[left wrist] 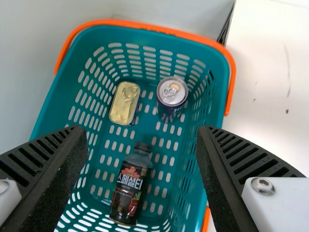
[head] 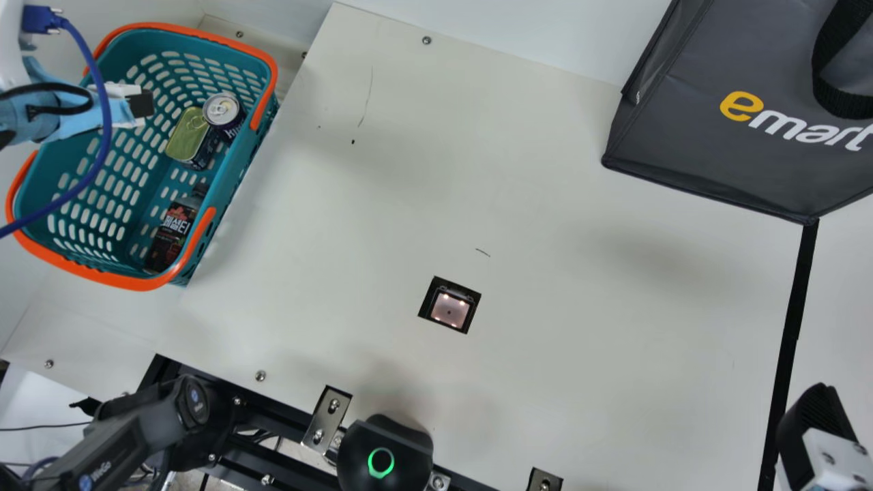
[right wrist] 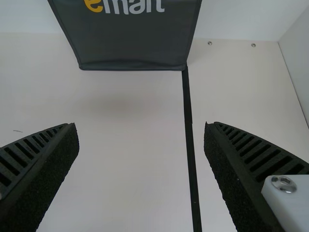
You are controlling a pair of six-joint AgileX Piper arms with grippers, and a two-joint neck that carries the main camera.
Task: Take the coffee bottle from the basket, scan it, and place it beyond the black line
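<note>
The coffee bottle (left wrist: 130,187) lies in the teal basket (head: 102,275), below and apart from my left gripper (head: 141,105), spread wide above.

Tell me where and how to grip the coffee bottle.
Come from above with the left gripper and close, probably best, across the labelled middle of the coffee bottle, one finger along each long side: it lies lengthwise in the basket, its body wider than its capped neck.

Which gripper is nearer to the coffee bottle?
Left. The left gripper is open above the basket where the coffee bottle lies; the right gripper is across the table, by the black line.
</note>
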